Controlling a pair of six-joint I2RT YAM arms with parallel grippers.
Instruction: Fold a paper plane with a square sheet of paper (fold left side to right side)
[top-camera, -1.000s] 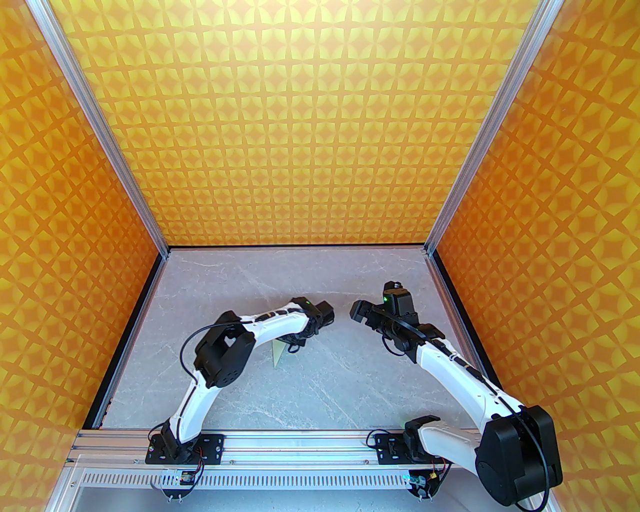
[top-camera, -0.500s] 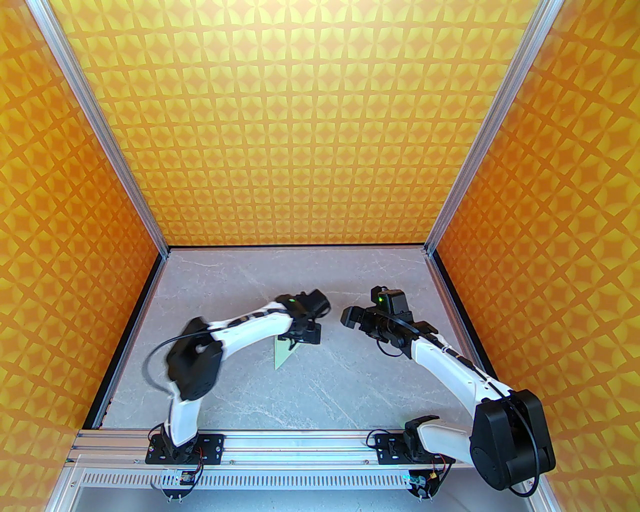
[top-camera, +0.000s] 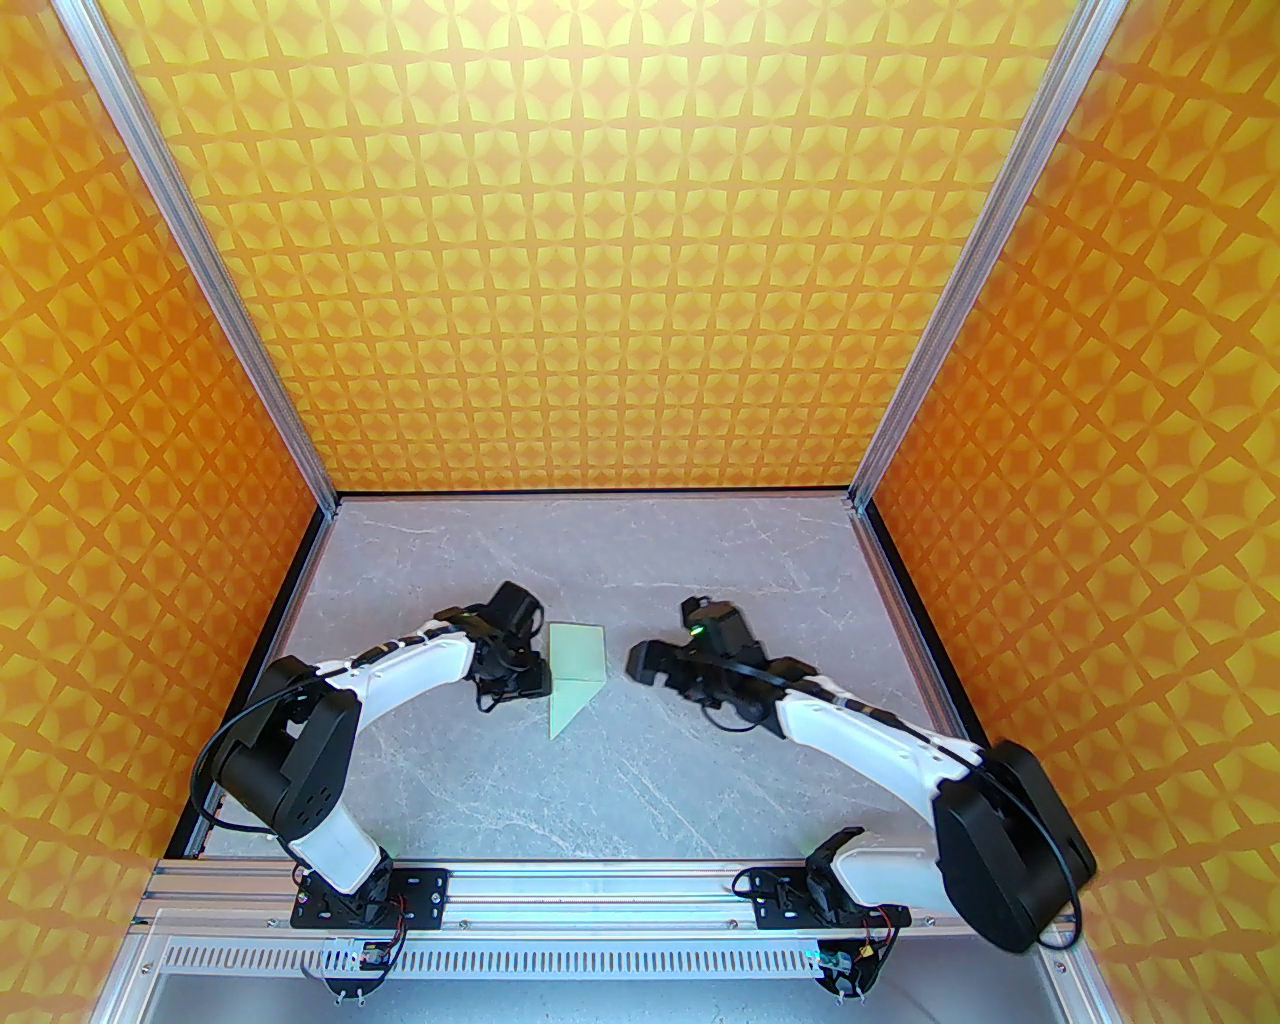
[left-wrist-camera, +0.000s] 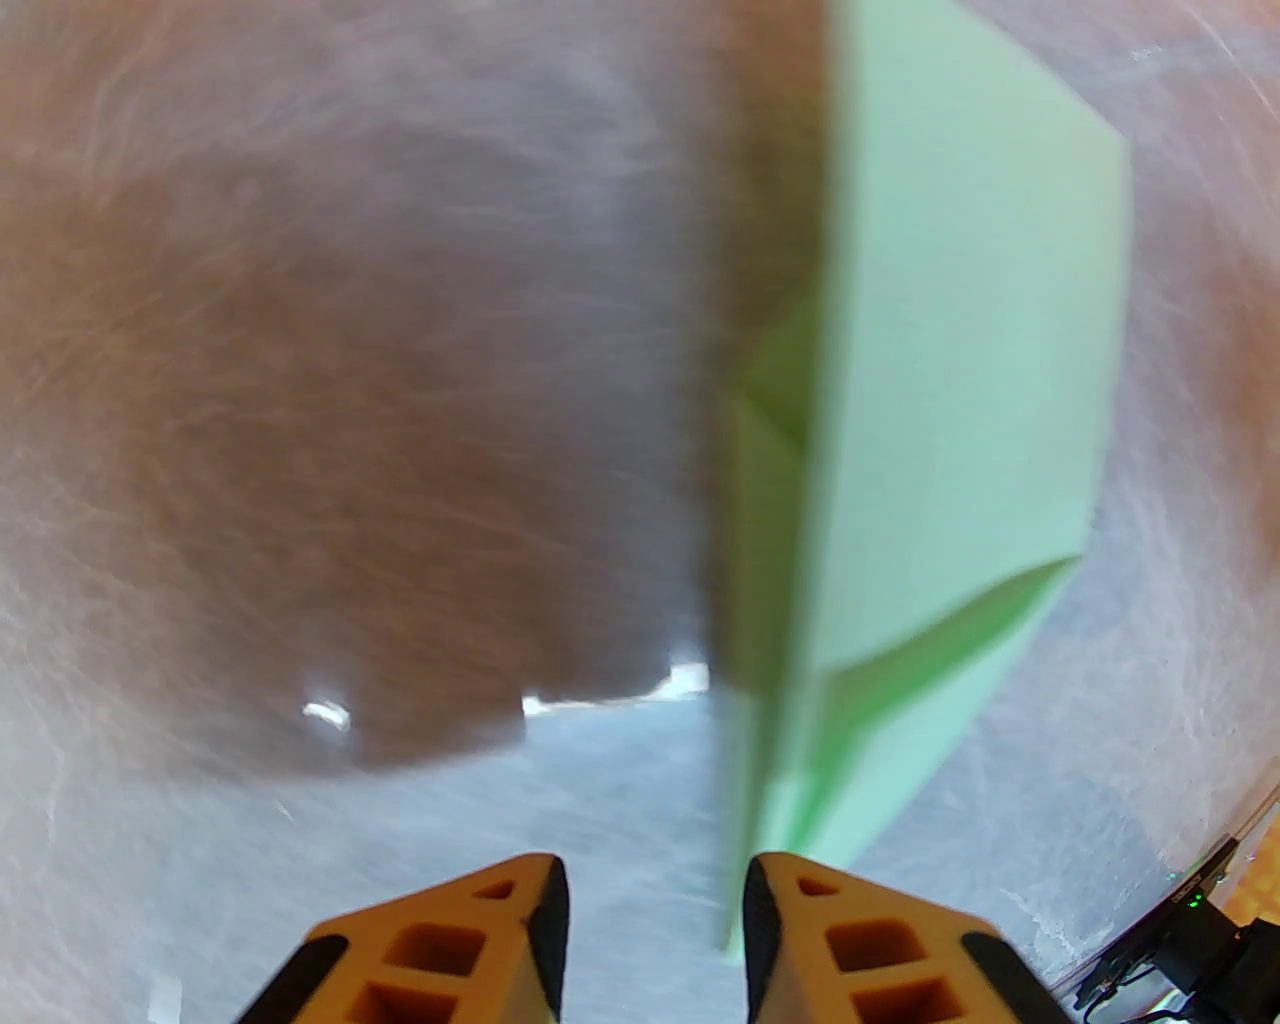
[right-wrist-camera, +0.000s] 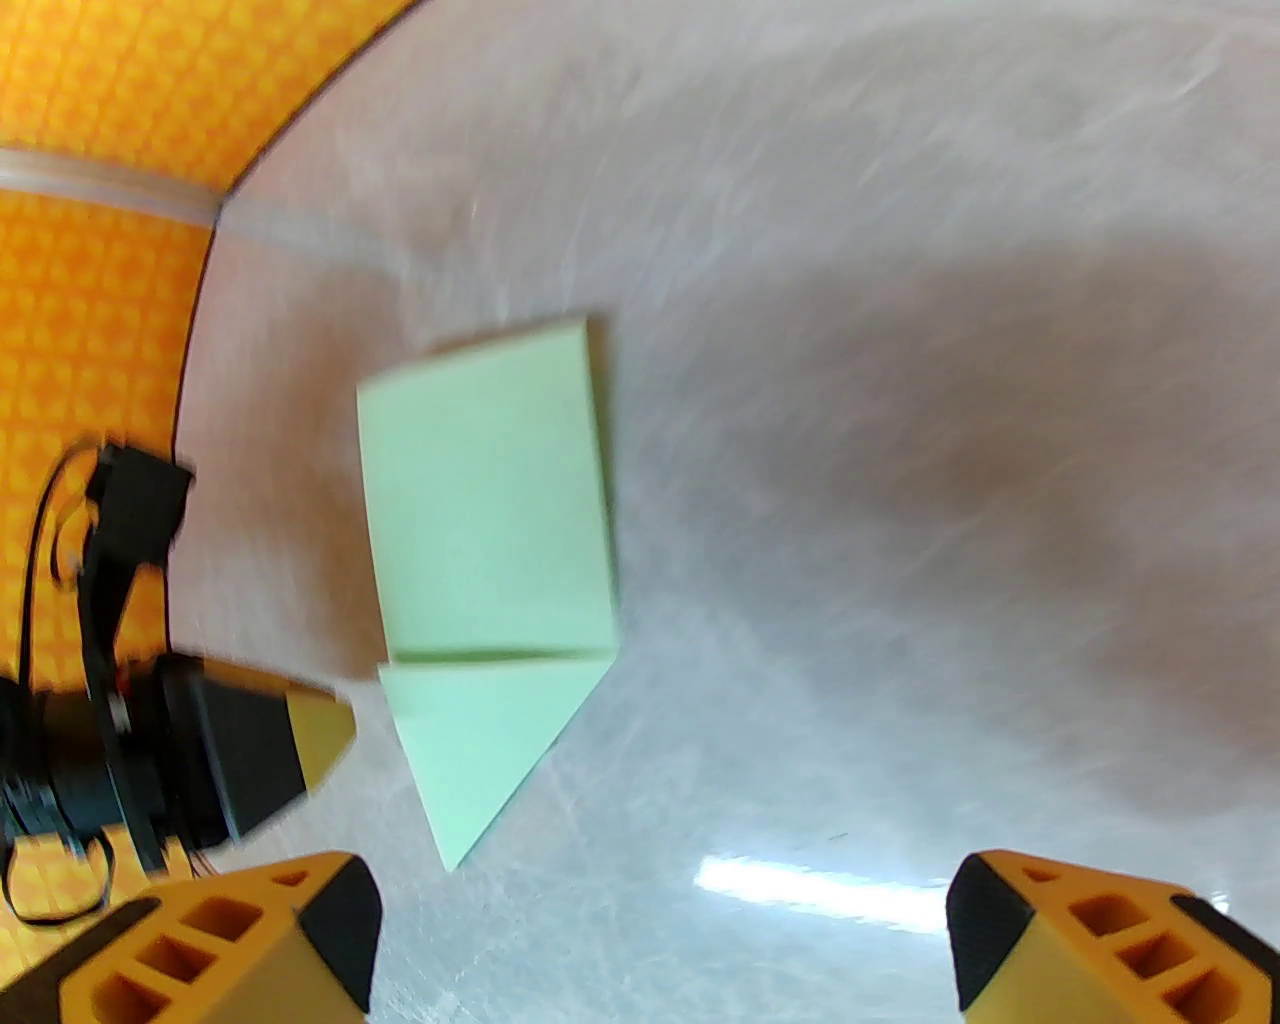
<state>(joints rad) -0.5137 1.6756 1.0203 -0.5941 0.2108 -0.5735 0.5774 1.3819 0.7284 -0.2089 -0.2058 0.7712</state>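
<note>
Paper sheet (top-camera: 577, 670) uncovered, flat | left gripper (left-wrist-camera: 655, 905) withdrawn leftward | right gripper (top-camera: 640, 662) nearer

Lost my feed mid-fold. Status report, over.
Left gripper slightly open, empty, beside the pale mint-green folded paper sheet. Right gripper wide open, empty. Sheet lies on grey table. Nothing in the way.

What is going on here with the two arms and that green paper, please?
Two robot arms are folding a paper plane. The square sheet of paper, already creased to a pointed near end, lies on the table between them. The left gripper sits beside its left edge, jaws slightly apart, holding nothing. The right gripper hovers to its right, wide open, clear of it.
</note>
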